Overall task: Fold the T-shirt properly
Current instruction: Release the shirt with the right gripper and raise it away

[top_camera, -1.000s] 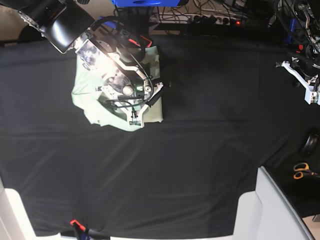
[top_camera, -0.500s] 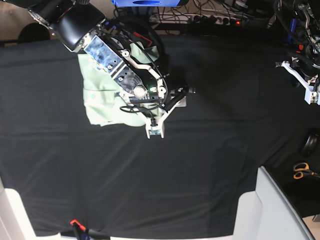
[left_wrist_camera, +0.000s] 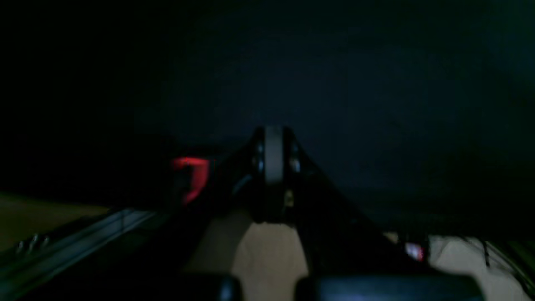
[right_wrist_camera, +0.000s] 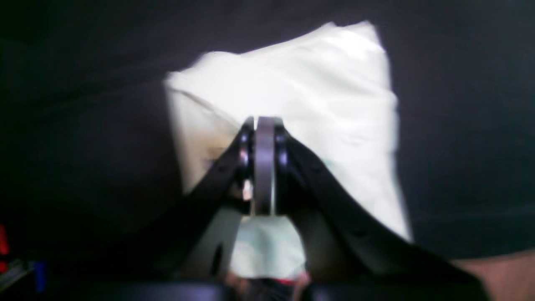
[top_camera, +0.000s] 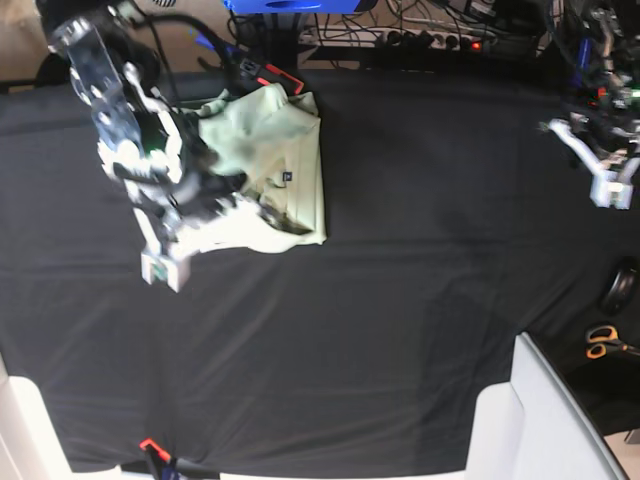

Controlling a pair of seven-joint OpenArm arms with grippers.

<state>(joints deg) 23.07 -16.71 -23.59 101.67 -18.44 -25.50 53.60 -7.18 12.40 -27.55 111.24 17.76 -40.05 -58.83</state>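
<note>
In the base view, the T-shirt [top_camera: 270, 165] lies as a compact bundle in the upper left of the frame on the black table covering [top_camera: 400, 300]. It looks folded, though its lower edge is rumpled, so we judge the fold near done rather than neat. The right gripper [top_camera: 165, 265] hangs above the bundle. The left gripper [top_camera: 605, 180] sits at the far right edge — parked, we think, to leave the shirt clear.

In the left wrist view, we see the left gripper [left_wrist_camera: 273, 167] with its jaws pressed together on nothing, dark covering beyond.

In the right wrist view, the right gripper [right_wrist_camera: 264, 163] has its jaws closed and empty — the T-shirt [right_wrist_camera: 326, 104] lies beyond the tips, blurred.
</note>
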